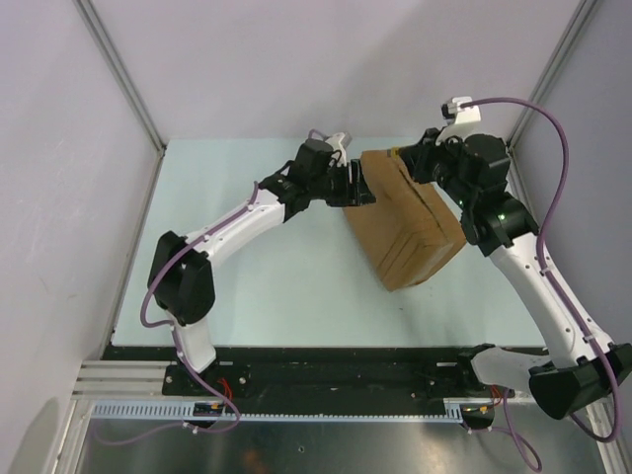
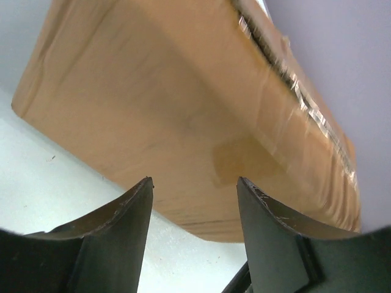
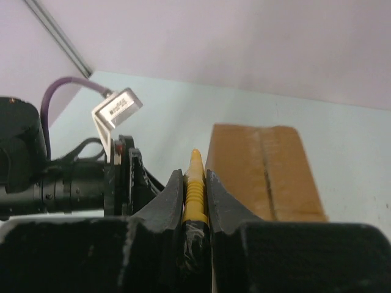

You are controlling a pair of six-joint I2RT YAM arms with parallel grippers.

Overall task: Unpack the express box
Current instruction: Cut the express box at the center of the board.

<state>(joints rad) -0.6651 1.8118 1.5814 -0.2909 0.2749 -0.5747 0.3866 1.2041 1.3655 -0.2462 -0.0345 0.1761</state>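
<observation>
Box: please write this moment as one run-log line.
box: on table, taped | left pincer: open, facing box | right pincer: shut on yellow tool

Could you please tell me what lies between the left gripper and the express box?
Nothing: in the left wrist view the open left gripper faces the express box directly, no object intervening.

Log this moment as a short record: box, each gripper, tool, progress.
box: express box lying on the table, flaps closed, tape seam running along its top
left gripper: left gripper open, jaws facing the box's left side; contact cannot be told
right gripper: right gripper shut on the yellow utility knife
tool: knife tip beside the box's far end, not on the seam
progress: box not opened
</observation>
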